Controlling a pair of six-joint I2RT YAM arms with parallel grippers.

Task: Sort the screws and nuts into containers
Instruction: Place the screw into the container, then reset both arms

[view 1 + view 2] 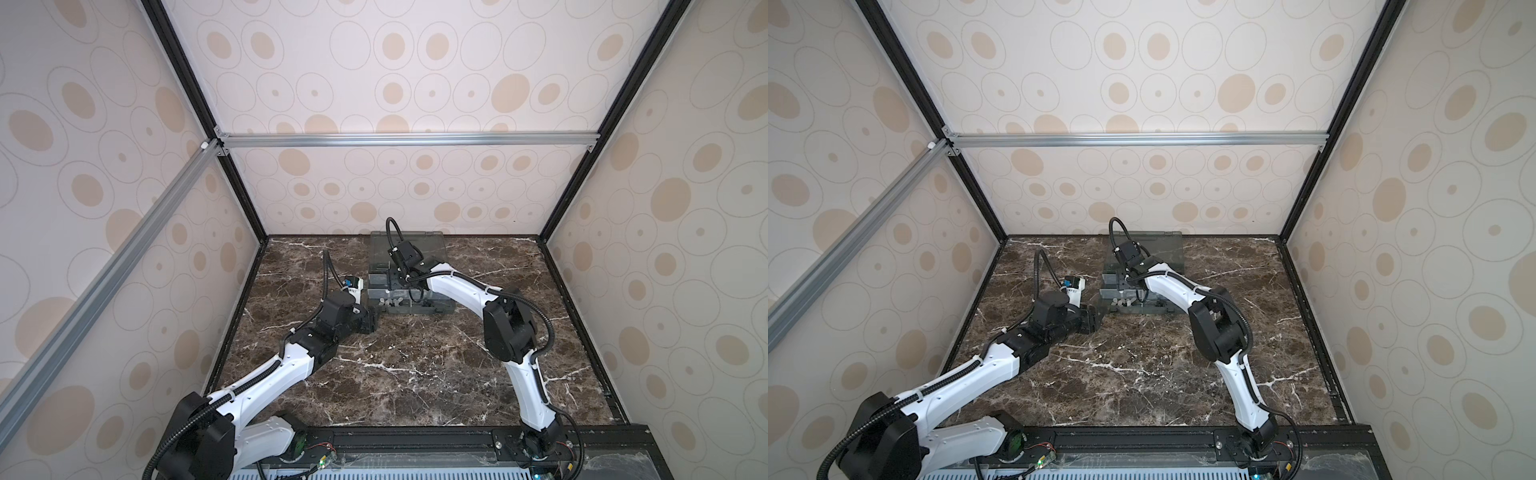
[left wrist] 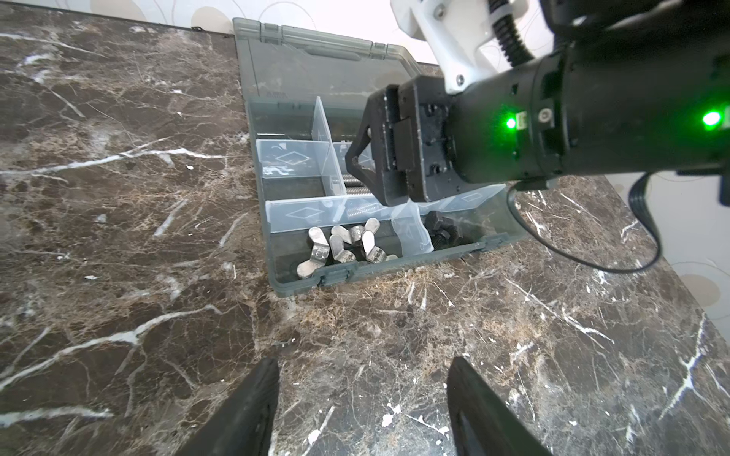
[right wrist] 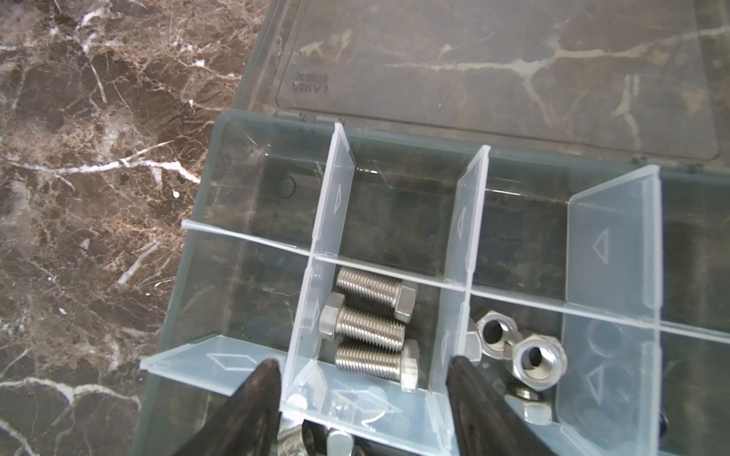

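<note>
The grey organiser box (image 1: pixel 436 309) (image 1: pixel 1167 309) lies open at the back middle of the table, its containers split by pale dividers (image 3: pixel 335 197). Three silver screws (image 3: pixel 371 327) lie in one middle compartment. Silver hex nuts (image 3: pixel 521 351) fill the compartment beside it. My right gripper (image 3: pixel 363 367) (image 1: pixel 395 278) hangs open over the screws' compartment with nothing between its fingers. Silver wing nuts (image 2: pixel 339 246) and black screws (image 2: pixel 440 233) sit in the front row. My left gripper (image 2: pixel 363 363) (image 1: pixel 371 322) is open over bare marble, just short of the box's front left corner.
The box's lid (image 3: pixel 493 79) (image 2: pixel 316 67) lies flat behind it against the back wall. The dark marble table (image 1: pixel 415 374) is walled on three sides, with a black rail (image 1: pixel 415 438) along its front edge.
</note>
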